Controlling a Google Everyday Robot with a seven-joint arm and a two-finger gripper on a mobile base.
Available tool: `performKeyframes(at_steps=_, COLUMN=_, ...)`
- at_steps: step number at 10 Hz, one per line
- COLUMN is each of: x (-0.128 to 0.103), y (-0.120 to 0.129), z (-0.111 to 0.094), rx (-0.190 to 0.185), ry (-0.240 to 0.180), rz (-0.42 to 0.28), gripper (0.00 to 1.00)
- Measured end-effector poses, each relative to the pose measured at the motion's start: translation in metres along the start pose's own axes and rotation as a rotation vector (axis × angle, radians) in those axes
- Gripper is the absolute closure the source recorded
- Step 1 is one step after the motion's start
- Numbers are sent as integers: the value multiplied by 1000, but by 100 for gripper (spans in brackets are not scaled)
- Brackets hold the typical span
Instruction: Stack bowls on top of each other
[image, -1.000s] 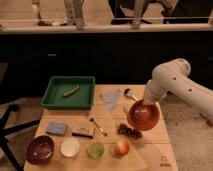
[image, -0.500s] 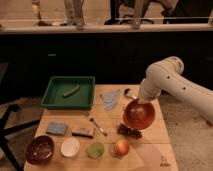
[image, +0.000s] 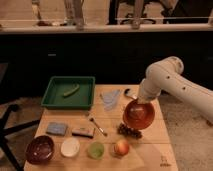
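Counting the bowls gives two: one orange-red bowl (image: 138, 116) and one maroon bowl (image: 40, 149). One white arm (image: 170, 80) reaches in from the right. Its single claw (image: 141, 102) is clenched on the upper rim of the orange-red bowl and holds it tipped, inside toward the camera, over the right half of the wooden desk (image: 155, 142). The maroon bowl sits upright at the desk's front left corner, well apart from the other.

Right of the maroon bowl, the front row has one white dish (image: 70, 147), one green cup (image: 95, 149) and one apple (image: 121, 147). One dark bunch of grapes (image: 129, 131) lies just under the held bowl, between it and the apple. Further back lie one blue sponge (image: 57, 128), one dark bar (image: 82, 132) and one slim utensil (image: 98, 126). One green tray (image: 85, 102) at the back left holds one curved green item (image: 71, 90), with one pale crumpled bag (image: 111, 99) beside it. The white dish, green cup and utensil lie between the two bowls.

The orange-red bowl is round, glossy and the larger. The maroon bowl is round, dark and somewhat smaller.
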Motion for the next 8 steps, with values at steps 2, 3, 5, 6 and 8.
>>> performKeyframes(at_steps=2, x=-5, y=2, z=1, rx=0, ry=4, rz=-6, gripper=87)
performKeyframes(at_steps=3, x=-14, y=3, z=1, rx=0, ry=6, rz=-13, gripper=87)
performKeyframes(at_steps=5, x=-54, y=3, z=3, rx=2, ry=3, rz=-38, gripper=87)
performKeyframes(at_steps=6, x=-77, y=4, z=4, rx=1, ry=-4, rz=-54, gripper=87)
performKeyframes(at_steps=8, x=-123, y=4, z=5, rx=4, ry=-18, rz=-94, gripper=87)
